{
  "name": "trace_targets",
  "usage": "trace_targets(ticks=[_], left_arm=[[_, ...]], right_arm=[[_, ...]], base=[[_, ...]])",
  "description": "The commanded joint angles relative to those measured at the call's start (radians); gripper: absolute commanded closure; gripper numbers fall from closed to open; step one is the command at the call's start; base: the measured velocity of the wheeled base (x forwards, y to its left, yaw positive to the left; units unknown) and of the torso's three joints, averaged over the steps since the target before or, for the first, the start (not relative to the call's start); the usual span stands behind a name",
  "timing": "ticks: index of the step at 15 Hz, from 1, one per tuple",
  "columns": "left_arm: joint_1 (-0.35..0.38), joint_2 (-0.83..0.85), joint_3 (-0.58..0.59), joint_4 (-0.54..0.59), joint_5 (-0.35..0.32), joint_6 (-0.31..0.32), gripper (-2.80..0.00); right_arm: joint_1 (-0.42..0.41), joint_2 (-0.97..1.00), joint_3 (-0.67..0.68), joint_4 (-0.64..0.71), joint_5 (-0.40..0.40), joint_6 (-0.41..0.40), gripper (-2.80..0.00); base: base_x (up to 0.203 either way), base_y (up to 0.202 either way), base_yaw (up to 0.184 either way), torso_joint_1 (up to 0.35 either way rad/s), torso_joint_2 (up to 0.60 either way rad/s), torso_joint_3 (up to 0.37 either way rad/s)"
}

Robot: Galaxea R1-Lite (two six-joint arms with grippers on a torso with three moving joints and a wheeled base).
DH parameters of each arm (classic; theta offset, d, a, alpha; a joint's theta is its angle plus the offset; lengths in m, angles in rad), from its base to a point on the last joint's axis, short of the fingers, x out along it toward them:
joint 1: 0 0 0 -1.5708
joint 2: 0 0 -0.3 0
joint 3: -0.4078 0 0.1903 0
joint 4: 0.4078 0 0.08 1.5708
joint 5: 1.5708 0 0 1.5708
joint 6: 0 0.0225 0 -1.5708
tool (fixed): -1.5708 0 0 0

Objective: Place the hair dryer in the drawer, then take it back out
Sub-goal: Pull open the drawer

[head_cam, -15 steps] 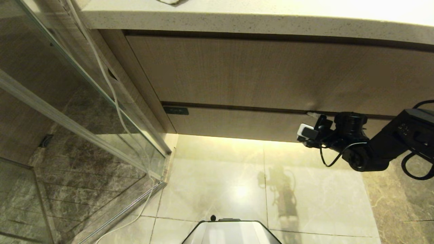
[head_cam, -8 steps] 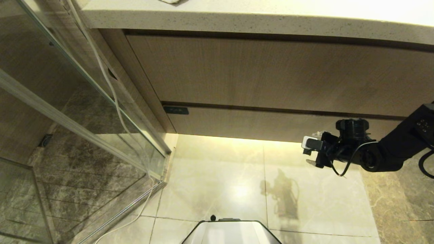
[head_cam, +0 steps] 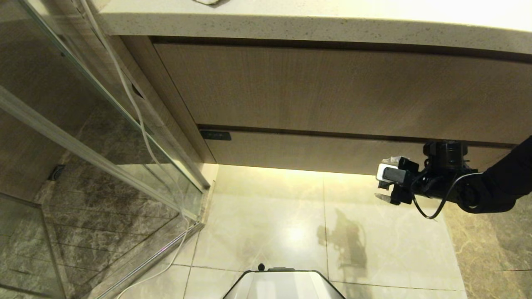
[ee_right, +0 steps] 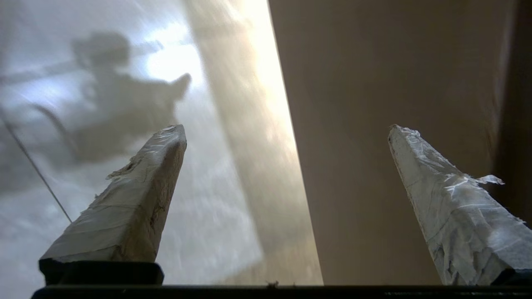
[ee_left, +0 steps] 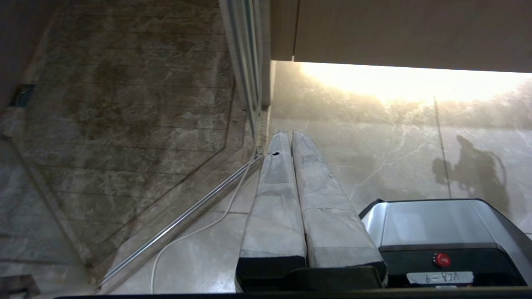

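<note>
Left hand (ee_left: 291, 141) hangs parked by the base with fingers pressed together, while at three o'clock the right hand (head_cam: 384, 180) hovers spread wide and empty just off the shut drawer (head_cam: 299, 151). No hair dryer in sight, so I judge the drawer must first be opened by its top edge. Glass shower screen (head_cam: 83, 137) at nine o'clock, glossy floor (head_cam: 270, 216) below, stone tabletop (head_cam: 291, 25) at twelve.

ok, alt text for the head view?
The right gripper, open and empty, hangs low in front of the closed wood-grain drawer under a stone countertop. A glass shower door and a white cord stand left, over glossy floor tiles.
</note>
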Motion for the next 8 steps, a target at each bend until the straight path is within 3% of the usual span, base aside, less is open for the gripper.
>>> trace_targets(ticks=[1,5,8], left_arm=[[0.0,0.0,0.0,0.0,0.0,0.0,0.0],[0.0,0.0,0.0,0.0,0.0,0.0,0.0],[0.0,-0.001,0.0,0.0,0.0,0.0,0.0]], right_arm=[[-0.016,-0.021,0.014,-0.046,0.122,-0.014,-2.8],[-0.019,0.018,-0.009,-0.095,0.204,-0.015,-2.8],[-0.019,0.073,-0.047,-0.158,0.209,-0.013,-2.8]], base=[[0.0,0.0,0.0,0.0,0.0,0.0],[0.0,0.0,0.0,0.0,0.0,0.0],[0.0,0.0,0.0,0.0,0.0,0.0]])
